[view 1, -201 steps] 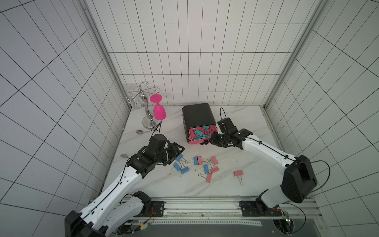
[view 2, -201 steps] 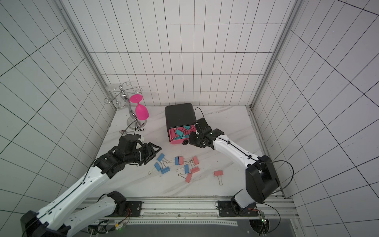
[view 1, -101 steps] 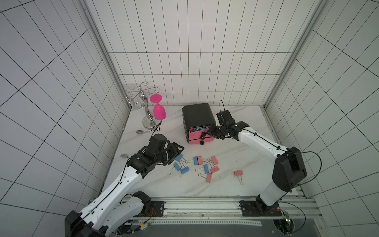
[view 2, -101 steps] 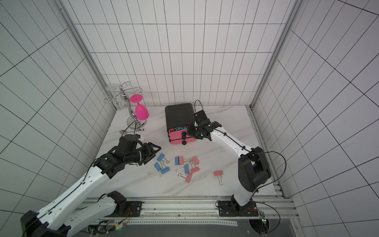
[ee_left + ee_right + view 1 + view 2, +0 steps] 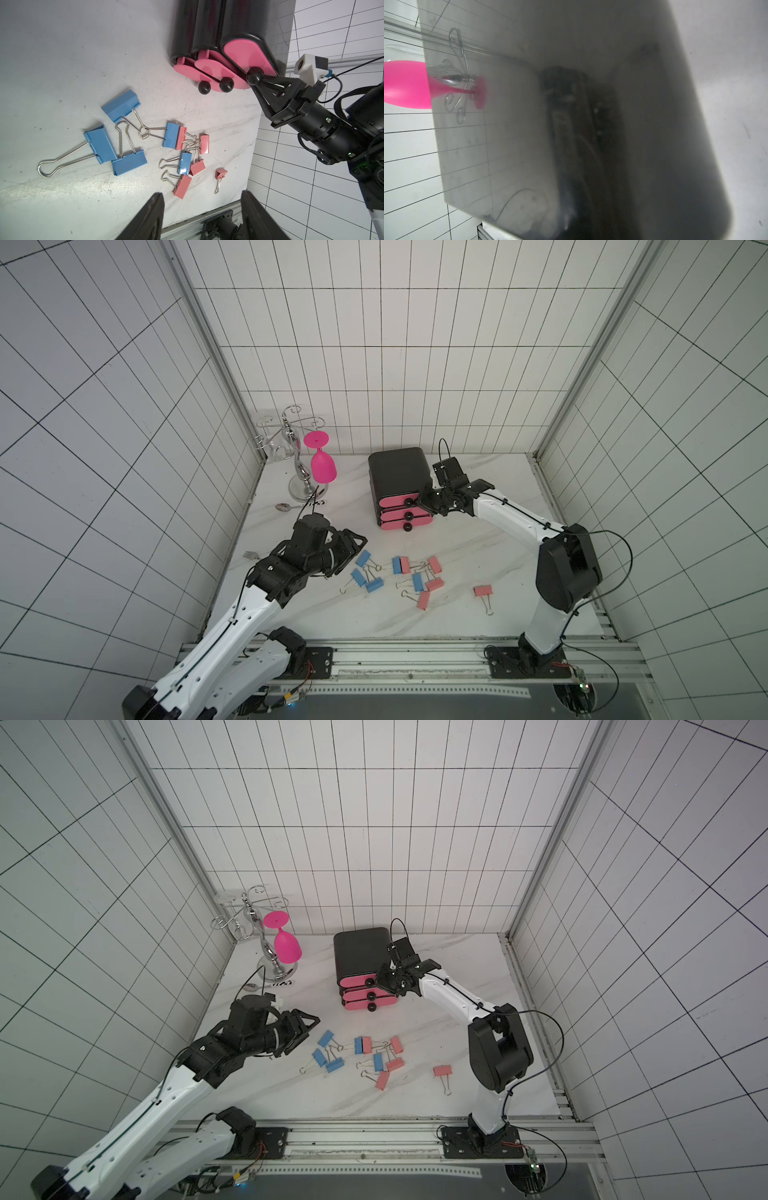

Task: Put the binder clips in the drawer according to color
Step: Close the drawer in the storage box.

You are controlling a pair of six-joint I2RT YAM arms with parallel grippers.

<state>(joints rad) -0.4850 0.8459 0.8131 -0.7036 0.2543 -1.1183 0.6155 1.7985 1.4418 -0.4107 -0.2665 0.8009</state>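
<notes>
A black, rounded-corner desktop chest stands at the back of the table, a little right of centre. It holds three stacked drawers with pink oval fronts. The top drawer sits flush in the housing. The middle drawer and bottom drawer stand slightly proud, with their pink sides showing in the left wrist view. Each front carries a black round knob.

The right gripper reaches in from the chest's right, its jaws pinched narrowly around the top drawer's knob. The right wrist view is blurred and shows mostly the chest's glossy dark side.

The left gripper hovers just left of the clips, its fingers apart and holding nothing.

In front of the chest, five blue binder clips and four salmon-pink binder clips lie loosely clustered, their silver wire handles crossing. One blue body and one pink body touch side by side. A fifth, lone pink clip lies apart to the right.

White tiled walls with dark grout enclose three sides. The white marble-veined tabletop shows scuffs, and an aluminium rail runs along its front. A chrome wire glass rack stands in the back left corner, with a magenta plastic goblet hanging upside down from it. A small metal spoon lies near the rack's base and a metal fork lies by the left wall.
</notes>
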